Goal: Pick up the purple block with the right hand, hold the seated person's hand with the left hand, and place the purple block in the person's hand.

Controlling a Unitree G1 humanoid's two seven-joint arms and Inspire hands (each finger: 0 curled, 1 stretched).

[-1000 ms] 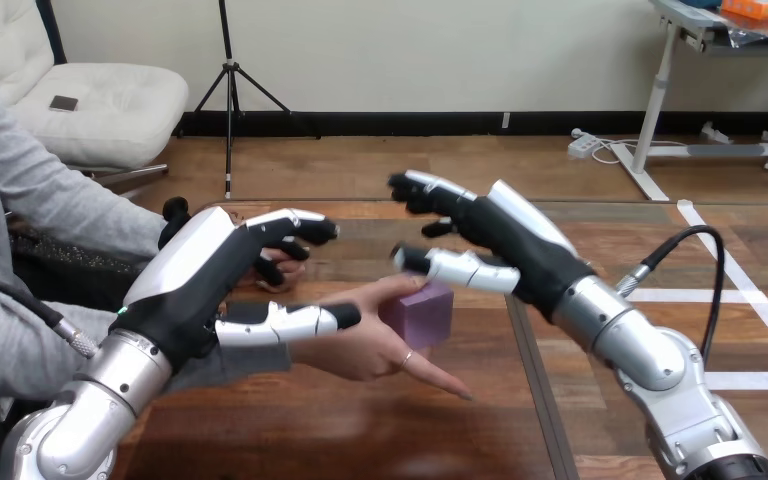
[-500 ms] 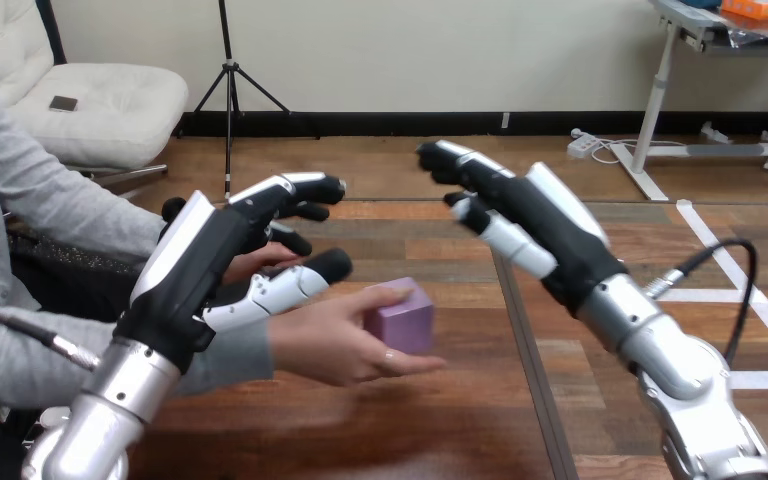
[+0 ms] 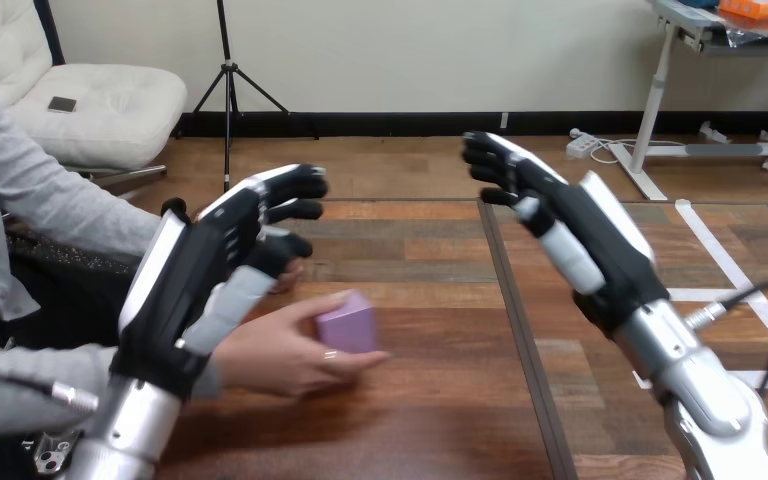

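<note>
The purple block lies in the person's hand, whose thumb and fingers close around it just above the wooden table. My left hand is raised at the left, over the person's wrist and apart from it, fingers partly bent and open. My right hand is lifted at the right of centre, well clear of the block, with fingers spread and nothing in it. A second hand of the person shows partly behind my left hand.
The table has a dark seam running front to back right of the block. The person's grey sleeve lies along the left edge.
The person's hand has closed on the block and drawn it left and towards them. My left hand lifted upright. My right hand pulled back to the right.
</note>
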